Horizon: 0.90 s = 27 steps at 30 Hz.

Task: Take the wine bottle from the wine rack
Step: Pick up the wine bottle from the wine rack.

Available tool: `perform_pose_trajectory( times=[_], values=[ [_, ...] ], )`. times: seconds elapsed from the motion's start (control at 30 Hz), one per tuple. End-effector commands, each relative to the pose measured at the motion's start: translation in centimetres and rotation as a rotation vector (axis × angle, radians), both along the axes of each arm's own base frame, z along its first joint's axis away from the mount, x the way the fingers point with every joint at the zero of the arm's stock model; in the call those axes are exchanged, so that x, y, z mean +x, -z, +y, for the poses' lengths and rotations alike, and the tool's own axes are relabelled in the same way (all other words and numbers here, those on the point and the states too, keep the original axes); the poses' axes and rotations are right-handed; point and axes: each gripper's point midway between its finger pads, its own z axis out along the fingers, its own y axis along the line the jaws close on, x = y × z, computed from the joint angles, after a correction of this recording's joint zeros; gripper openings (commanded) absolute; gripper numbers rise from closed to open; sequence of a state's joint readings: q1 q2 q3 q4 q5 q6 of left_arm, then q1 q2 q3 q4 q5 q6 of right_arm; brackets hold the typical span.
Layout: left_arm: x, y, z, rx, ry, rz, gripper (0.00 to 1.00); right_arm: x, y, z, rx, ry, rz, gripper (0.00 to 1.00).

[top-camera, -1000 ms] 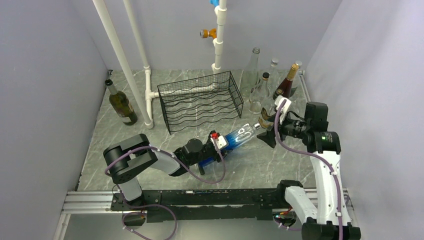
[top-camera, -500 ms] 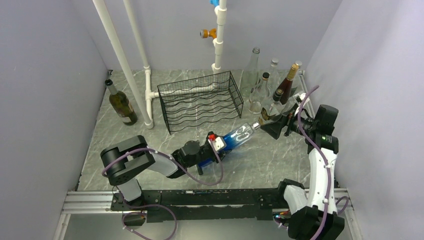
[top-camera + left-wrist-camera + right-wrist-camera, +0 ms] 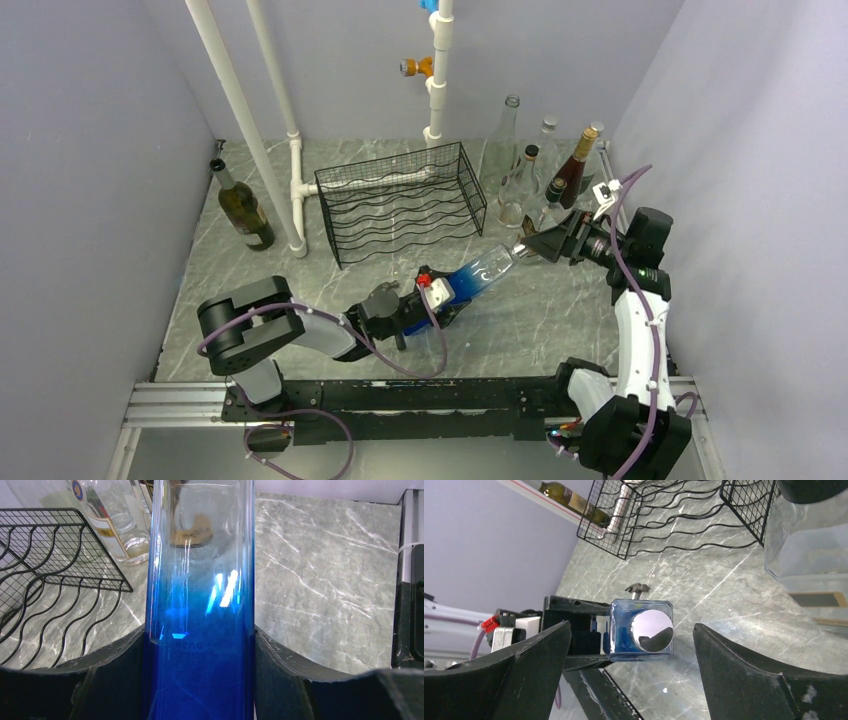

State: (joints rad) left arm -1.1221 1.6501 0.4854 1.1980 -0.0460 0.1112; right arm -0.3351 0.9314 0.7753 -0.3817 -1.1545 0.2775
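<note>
The wine bottle (image 3: 470,277), square and fading from blue to clear, is out of the rack and held lying slantwise above the table, cap to the right. My left gripper (image 3: 437,297) is shut on its blue lower body. In the left wrist view the fingers (image 3: 117,655) press both sides of the bottle (image 3: 200,580). My right gripper (image 3: 537,245) is open, just off the cap end. In the right wrist view the silver cap (image 3: 652,631) sits between the spread jaws, untouched. The black wire wine rack (image 3: 400,205) stands empty behind.
Several glass bottles (image 3: 530,170) stand at the back right, close to my right gripper. One clear bottle (image 3: 809,540) is beside it. A dark green bottle (image 3: 243,210) stands at the left by white pipes (image 3: 296,190). Side walls close in.
My right arm has turned the open gripper to face the bottle's cap. My left gripper has shifted slightly, still holding the bottle.
</note>
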Motion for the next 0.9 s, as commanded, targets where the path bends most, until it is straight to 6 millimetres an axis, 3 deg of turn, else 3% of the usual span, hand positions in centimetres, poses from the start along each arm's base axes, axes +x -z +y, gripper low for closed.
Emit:
perform_pose_trajectory(
  times=[0.0, 0.3, 0.53, 0.73, 0.87],
  values=[
    [-0.2, -12.6, -0.4, -0.371, -0.016, -0.164, 0.00, 0.6, -0.7, -0.1, 0.074, 0.072, 0.043, 0.93],
    [-0.4, -14.3, -1.3, -0.435, -0.031, -0.159, 0.00, 0.3, -0.2, 2.1, 0.064, 0.023, 0.057, 0.86],
    [-0.9, -14.9, -1.9, -0.458, -0.026, -0.158, 0.00, 1.0, -1.1, 2.2, 0.097, 0.042, 0.045, 0.83],
    [-1.0, -14.9, -2.2, -0.469, -0.031, -0.152, 0.00, 1.1, -2.5, 2.8, 0.135, 0.019, 0.023, 0.94],
    [-0.7, -15.2, -2.1, -0.480, -0.062, -0.155, 0.00, 0.7, -1.9, 3.6, 0.118, -0.015, 0.037, 1.00]
  ],
)
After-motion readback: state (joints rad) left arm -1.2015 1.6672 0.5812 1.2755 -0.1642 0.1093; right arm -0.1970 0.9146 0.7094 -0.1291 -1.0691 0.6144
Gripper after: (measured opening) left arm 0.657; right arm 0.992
